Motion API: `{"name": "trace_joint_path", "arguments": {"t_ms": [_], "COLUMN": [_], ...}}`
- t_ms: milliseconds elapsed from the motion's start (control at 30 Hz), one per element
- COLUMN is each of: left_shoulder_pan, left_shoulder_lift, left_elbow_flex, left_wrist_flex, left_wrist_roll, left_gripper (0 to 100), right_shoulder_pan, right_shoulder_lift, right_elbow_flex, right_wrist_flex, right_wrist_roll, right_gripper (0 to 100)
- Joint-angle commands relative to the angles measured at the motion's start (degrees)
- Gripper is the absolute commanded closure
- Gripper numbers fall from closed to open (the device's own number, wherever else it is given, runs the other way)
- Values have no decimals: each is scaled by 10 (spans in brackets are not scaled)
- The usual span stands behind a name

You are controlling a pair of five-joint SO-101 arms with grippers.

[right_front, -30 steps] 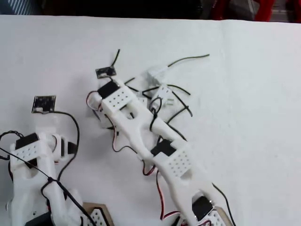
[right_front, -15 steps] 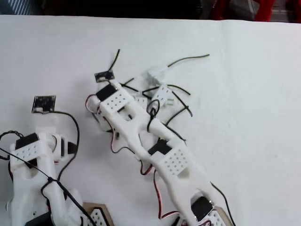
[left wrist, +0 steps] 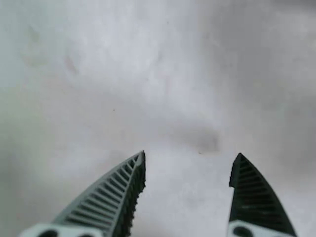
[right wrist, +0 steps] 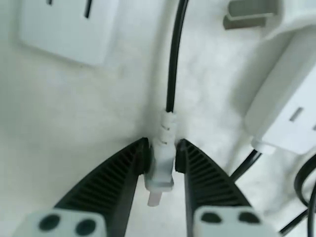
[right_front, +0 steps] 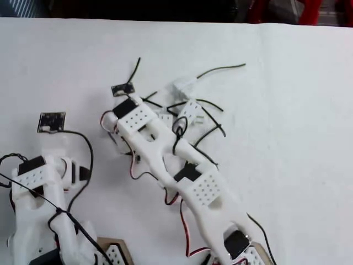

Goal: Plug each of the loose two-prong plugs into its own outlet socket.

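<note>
Plug is pinched in your right gripper in the right wrist view. The two ribbed fingers are nearly closed and squeeze the white body from both sides. One prong pokes out toward the camera, and the black cord runs away over the white surface. One outlet socket lies flat beyond the fingertips with its slots facing up, apart from the plug. A second outlet block sits on the other side of the cord, with more black cords next to it.

In the left wrist view, your left gripper is spread wide and holds nothing, just above bare surface.

In the high view, your right arm is stretched diagonally toward the middle, with its wrist at the tangle of white outlet blocks and cords. The left arm is folded back at the near left, well apart from the tangle.
</note>
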State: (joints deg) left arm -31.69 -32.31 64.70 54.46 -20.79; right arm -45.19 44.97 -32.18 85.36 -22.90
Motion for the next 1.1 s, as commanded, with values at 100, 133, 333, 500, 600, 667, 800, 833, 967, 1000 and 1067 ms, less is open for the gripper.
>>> {"name": "trace_joint_path", "arguments": {"t_ms": [100, 133, 333, 500, 600, 667, 800, 833, 967, 1000, 1067], "left_shoulder_pan": [-5, -5, -5, -5, -5, -5, -5, -5, -5, -5, -5], "left_shoulder_lift": [-22, -22, -22, -22, -22, -22, -22, -22, -22, -22, -22], "left_elbow_flex": [-1, -1, -1, -2, -2, -2, -2, -2, -2, -2, -1], "left_wrist_flex": [-10, -10, -10, -10, -10, -10, -10, -10, -10, -10, -10], "left_wrist_roll": [0, 0, 0, 0, 0, 0, 0, 0, 0, 0, 0], "left_gripper": [725, 725, 725, 725, 725, 725, 725, 725, 725, 725, 725], "right_shoulder_pan": [-18, -20, -24, -24, -25, -25, -24, -23, -22, -22, -22], "right_shoulder_lift": [-35, -35, -36, -44, -44, -43, -43, -42, -32, -29, -21], "right_elbow_flex": [-18, -18, -18, -41, -52, -51, -51, -51, -55, -55, -55], "right_wrist_flex": [-2, -2, 15, 29, 34, 31, 30, 30, 30, 29, 25], "right_wrist_roll": [5, 5, 5, 5, 5, 5, 5, 5, 5, 5, 5], "right_gripper": [911, 910, 851, 874, 878, 878, 879, 879, 879, 879, 879]}}
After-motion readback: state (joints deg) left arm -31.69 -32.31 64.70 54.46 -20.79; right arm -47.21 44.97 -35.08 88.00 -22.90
